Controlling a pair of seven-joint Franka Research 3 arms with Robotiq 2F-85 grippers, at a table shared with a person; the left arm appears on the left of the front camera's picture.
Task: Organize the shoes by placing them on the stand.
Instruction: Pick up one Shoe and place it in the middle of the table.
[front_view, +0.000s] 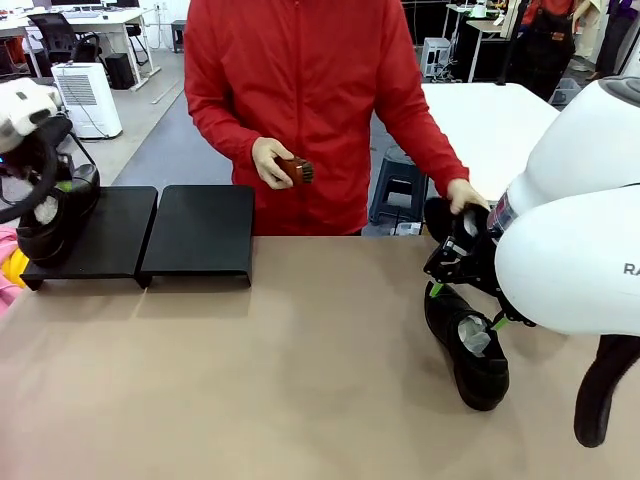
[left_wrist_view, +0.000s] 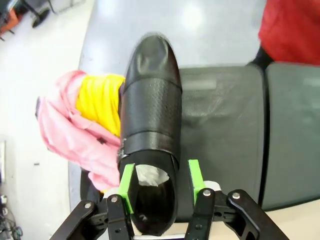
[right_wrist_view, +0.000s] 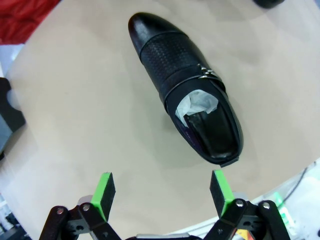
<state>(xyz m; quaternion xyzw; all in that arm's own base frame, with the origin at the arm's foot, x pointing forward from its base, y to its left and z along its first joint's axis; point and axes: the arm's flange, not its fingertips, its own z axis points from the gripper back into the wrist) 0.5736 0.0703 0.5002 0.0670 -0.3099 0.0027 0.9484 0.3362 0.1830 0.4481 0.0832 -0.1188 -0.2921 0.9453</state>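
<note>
- The left gripper (left_wrist_view: 161, 166) looked clamped partway shut on the heel of the held shoe (left_wrist_view: 150, 105), at the far left of the front view.
- This shoe was on the left platform (front_view: 110, 230) of the stand (front_view: 200, 235), with the heel down.
- In the left wrist view the shoe hugged the platform's left edge, just beside a pink and yellow cloth (left_wrist_view: 85, 125). The toe seemed to overhang the top edge, though the camera angle may have exaggerated that.
- My judgement: to place it well, the shoe needed shifting toward frame right so the sole was fully supported. Room had to be left for a second shoe before the pads let go.
- The right gripper (right_wrist_view: 162, 175) had its jaws wide apart, hovering over the second shoe (right_wrist_view: 185, 95) on the table (front_view: 250, 380) at lower right of the front view, not touching it.
</note>
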